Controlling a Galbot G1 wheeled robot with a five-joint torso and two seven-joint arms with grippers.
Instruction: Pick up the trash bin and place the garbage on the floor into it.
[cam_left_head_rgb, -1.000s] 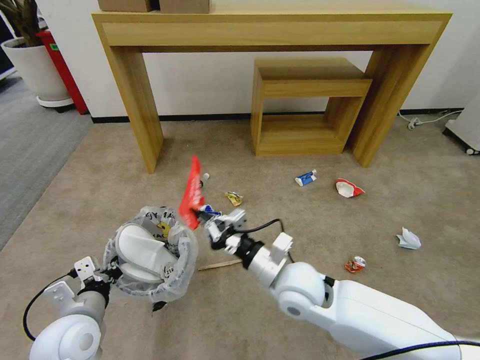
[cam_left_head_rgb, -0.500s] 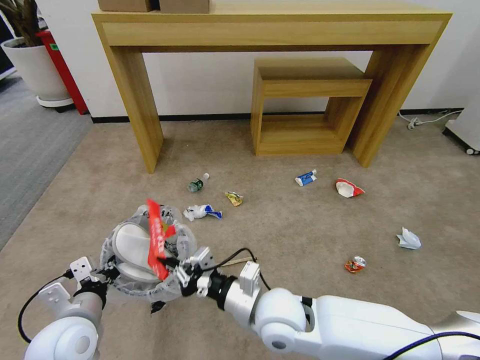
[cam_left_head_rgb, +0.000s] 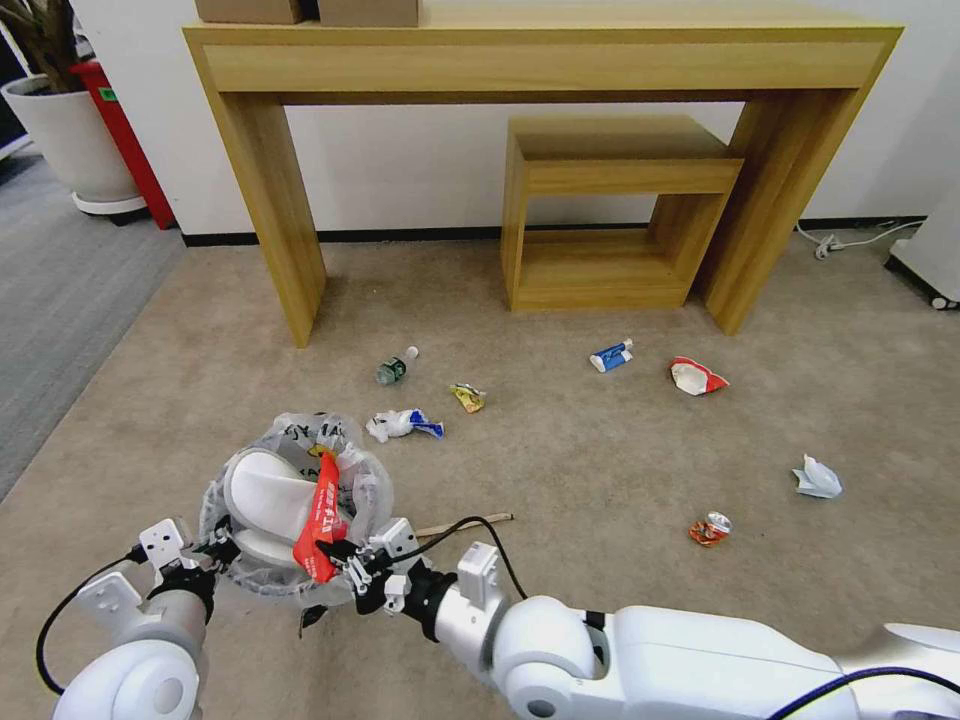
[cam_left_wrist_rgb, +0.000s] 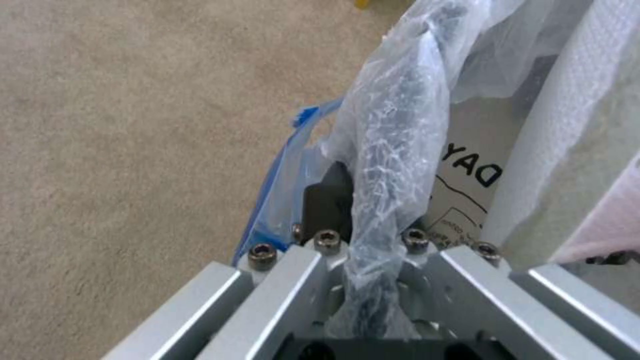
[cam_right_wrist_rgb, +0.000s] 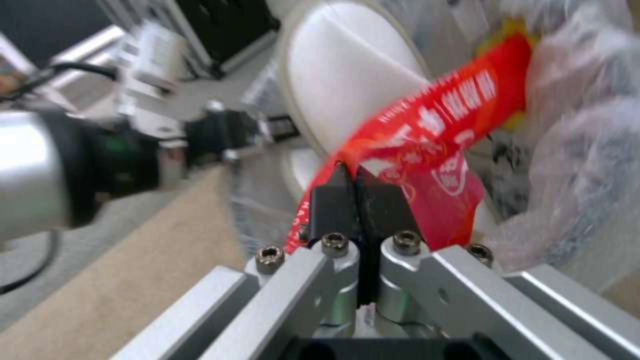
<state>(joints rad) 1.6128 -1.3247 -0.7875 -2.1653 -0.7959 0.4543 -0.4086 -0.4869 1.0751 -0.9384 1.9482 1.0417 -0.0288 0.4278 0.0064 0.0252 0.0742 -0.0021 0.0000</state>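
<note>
My left claw (cam_left_head_rgb: 215, 548) grips the trash bin (cam_left_head_rgb: 290, 505) by its bagged rim, low at my left. My right claw (cam_left_head_rgb: 343, 553) pinches the red paper (cam_left_head_rgb: 321, 515) over the opening; I'd release only once it hangs fully inside.

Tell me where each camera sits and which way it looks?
Head view: sits on the robot's head, looking forward and down at the floor; both arms show, the left gripper holding the trash bin, the right gripper pinching the red paper.
Left wrist view: sits on the left wrist, looking along its fingers at the bin's bagged rim.
Right wrist view: sits on the right wrist, looking into the bin past its shut fingertips; the left arm shows beyond.
Shared: head and right wrist views both show the red paper over a white slipper.
</note>
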